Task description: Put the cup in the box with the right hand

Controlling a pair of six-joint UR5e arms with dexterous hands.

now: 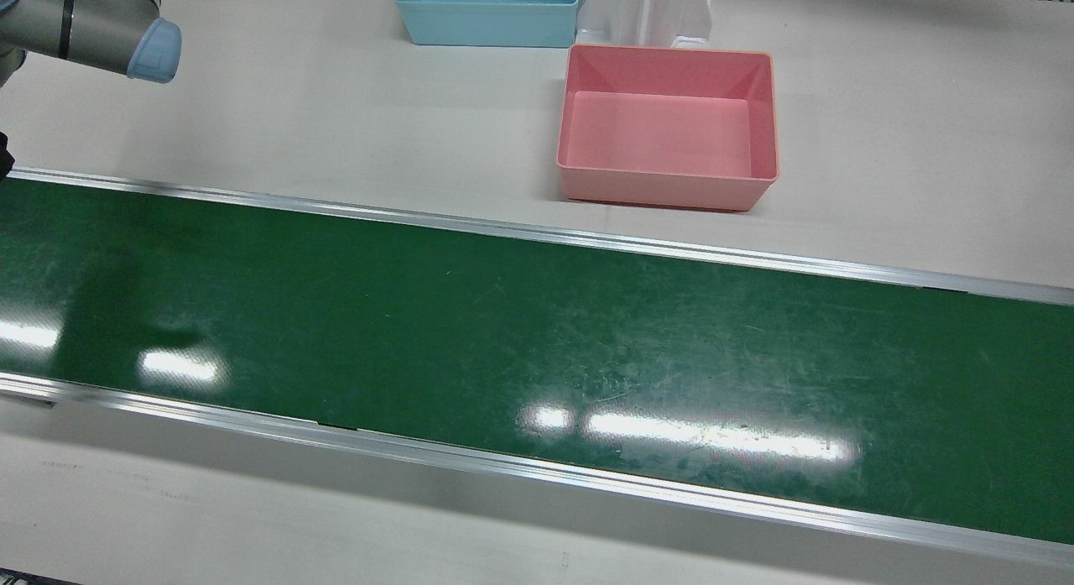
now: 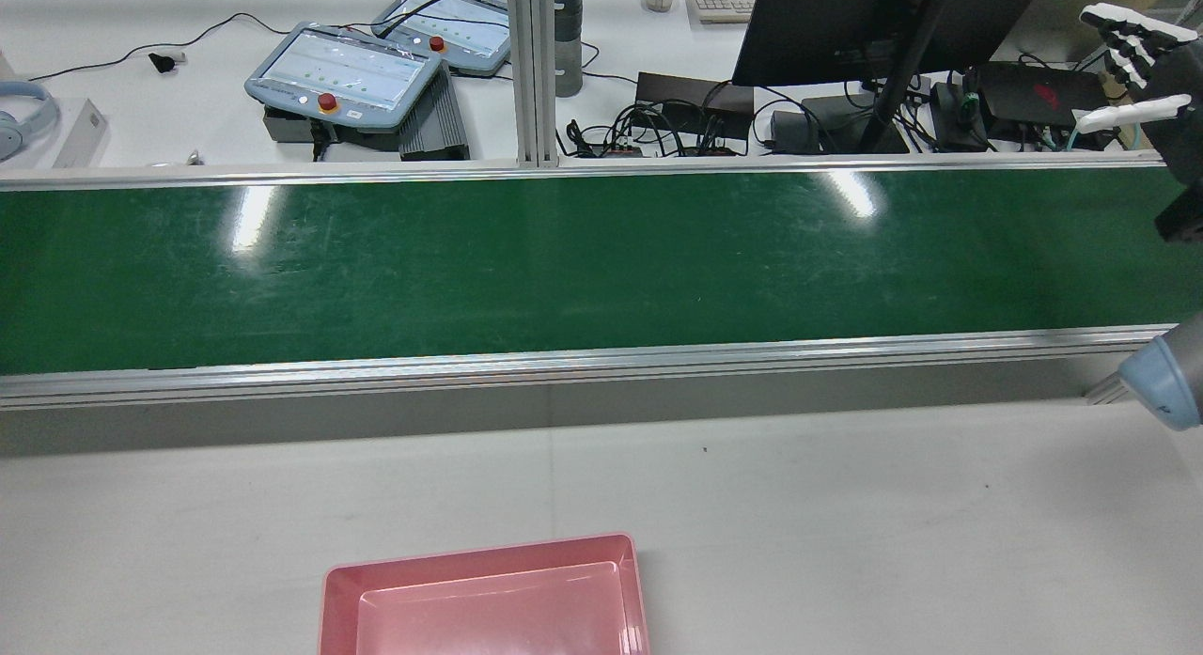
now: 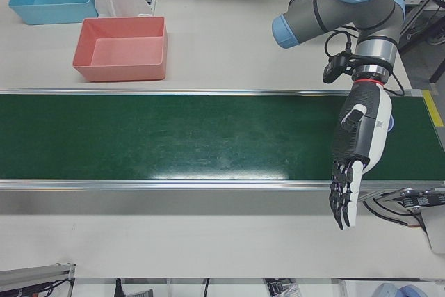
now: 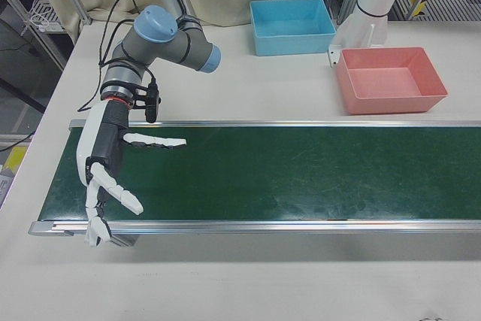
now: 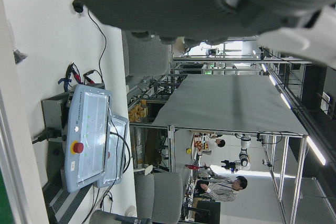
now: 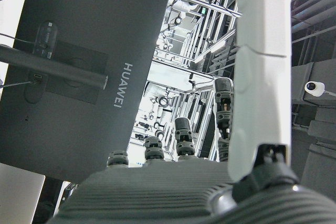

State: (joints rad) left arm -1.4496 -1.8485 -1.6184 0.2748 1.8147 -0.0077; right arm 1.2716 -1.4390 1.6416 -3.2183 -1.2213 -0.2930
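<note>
Front view showed the green conveyor belt [image 1: 537, 350] bare from end to end, the pink box [image 1: 669, 127] empty on the table just behind it beside a blue box [image 1: 488, 13], and no cup anywhere. Rear view caught the right hand [image 2: 1142, 68] at the far right edge above the belt's far side, fingers [image 2: 1123, 21] apart and holding nothing. Left-front view had the left hand [image 3: 356, 161] hanging at its end of the belt, fingers extended downward, loosely together and empty. Right-front view gave the clearest look at the right hand [image 4: 105, 167]: poised over the belt's end, fingers spread wide with one stretched out across the belt, nothing between them. Left hand view and right hand view looked out toward the room and showed no cup either. The step in hand was probably waiting for the cup to arrive on the belt, so doing it well meant holding the hand open and low over the belt, closing round the cup's body while keeping it upright, then carrying it well across to the pink box.
</note>
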